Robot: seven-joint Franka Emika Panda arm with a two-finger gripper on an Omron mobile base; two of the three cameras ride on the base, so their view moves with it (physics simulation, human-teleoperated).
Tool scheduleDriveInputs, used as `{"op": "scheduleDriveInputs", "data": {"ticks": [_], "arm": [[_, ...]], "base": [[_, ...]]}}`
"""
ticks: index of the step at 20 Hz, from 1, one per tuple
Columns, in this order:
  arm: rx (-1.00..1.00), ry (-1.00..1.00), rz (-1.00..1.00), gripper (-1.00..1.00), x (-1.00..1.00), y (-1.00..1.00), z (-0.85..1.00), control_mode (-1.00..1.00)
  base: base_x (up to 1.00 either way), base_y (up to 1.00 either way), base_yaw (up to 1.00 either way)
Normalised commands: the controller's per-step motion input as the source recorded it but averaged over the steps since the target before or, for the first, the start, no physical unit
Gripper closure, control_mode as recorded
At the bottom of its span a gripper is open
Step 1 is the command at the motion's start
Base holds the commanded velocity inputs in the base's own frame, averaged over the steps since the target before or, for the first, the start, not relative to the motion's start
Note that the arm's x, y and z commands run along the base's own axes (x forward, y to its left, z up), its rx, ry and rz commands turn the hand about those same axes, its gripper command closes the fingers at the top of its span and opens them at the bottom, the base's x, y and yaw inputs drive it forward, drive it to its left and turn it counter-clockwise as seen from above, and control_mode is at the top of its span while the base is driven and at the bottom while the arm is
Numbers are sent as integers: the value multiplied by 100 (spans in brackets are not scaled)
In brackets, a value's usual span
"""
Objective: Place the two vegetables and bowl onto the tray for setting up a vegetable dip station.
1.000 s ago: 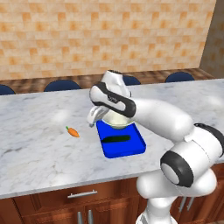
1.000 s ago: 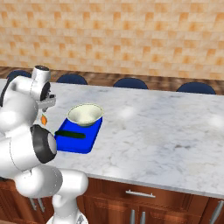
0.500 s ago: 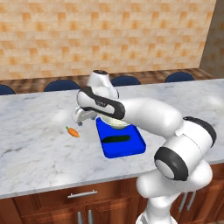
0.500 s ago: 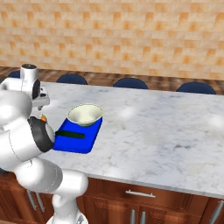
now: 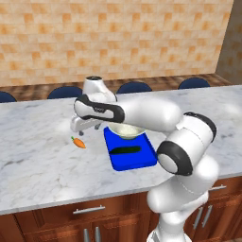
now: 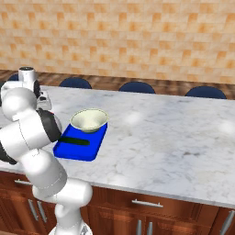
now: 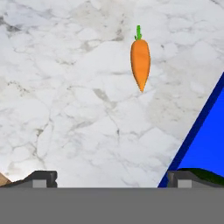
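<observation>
Gripper: you see the gripper point(image 5: 84, 126) hanging over the marble counter point(image 5: 38, 156), between the carrot and the left edge of the tray. In the hand view its two finger tips point(image 7: 41, 178) stand wide apart at the bottom, and there is nothing between them (only bare counter).
Carrot: you find the carrot point(image 5: 79, 142) lying flat on the counter, just beside the gripper and a little to the left of the tray, not touching it. In the hand view the carrot point(image 7: 140, 61) lies ahead of the fingers, with its green top pointing away from them.
Tray: the blue tray point(image 5: 137, 160) lies on the counter under the arm's forearm.
Cucumber: the cucumber point(image 5: 125, 150) lies across the middle of the tray.
Bowl: the bowl point(image 6: 89, 119) sits upright on the far end of the tray (you see this best from the right base view).
</observation>
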Motion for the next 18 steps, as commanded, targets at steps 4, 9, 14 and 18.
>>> {"op": "scheduleDriveInputs", "data": {"ticks": [4,9,14,18], "arm": [[-5,9,-2,-100,36,6,-14,-100],[-1,2,0,-100,27,12,-14,-100],[-2,1,0,-100,30,13,-18,-100],[-3,0,1,-100,34,10,-19,-100]], "base": [[0,0,0],[0,0,0],[0,0,0],[0,0,0]]}}
